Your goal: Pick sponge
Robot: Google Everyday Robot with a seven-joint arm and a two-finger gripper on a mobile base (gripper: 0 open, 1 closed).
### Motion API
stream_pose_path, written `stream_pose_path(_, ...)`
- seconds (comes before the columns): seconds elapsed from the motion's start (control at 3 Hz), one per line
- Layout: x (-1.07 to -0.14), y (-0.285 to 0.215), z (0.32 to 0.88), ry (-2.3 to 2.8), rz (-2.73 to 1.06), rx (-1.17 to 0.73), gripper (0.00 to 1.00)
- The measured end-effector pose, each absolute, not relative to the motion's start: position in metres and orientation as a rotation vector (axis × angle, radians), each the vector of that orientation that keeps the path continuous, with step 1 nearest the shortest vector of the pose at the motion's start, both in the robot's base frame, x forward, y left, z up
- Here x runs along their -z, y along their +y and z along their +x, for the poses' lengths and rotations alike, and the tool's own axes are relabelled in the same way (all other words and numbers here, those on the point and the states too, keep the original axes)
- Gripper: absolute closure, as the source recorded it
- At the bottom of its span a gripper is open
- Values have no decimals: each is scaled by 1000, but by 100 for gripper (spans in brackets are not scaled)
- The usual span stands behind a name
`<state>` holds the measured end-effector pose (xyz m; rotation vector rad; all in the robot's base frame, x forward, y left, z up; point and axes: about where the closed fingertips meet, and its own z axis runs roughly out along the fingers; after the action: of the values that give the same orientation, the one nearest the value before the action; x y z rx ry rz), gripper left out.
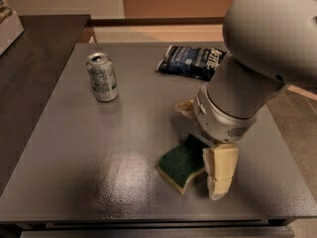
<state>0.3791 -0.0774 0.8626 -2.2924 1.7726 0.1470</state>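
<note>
The sponge [179, 163] lies flat on the grey table [99, 152] near the front, dark green top up with a pale yellow layer along its edge. My gripper [207, 150] hangs low over the sponge's right end, under the large grey wrist [233, 108]. One cream finger [220, 175] stands right beside the sponge's right edge, touching it or nearly so. The other finger [184, 108] peeks out behind the wrist on the far side. The jaws stand apart and hold nothing.
A silver soda can [102, 77] stands upright at the back left of the table. A dark blue snack bag [191, 61] lies at the back, partly behind my arm. The table's front edge is close below the sponge. A dark counter [29, 63] runs along the left.
</note>
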Motion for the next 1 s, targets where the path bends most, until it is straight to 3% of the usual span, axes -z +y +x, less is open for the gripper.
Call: stream_pose_path(1.0,-835,-71,376,1750,-2383,-143,0)
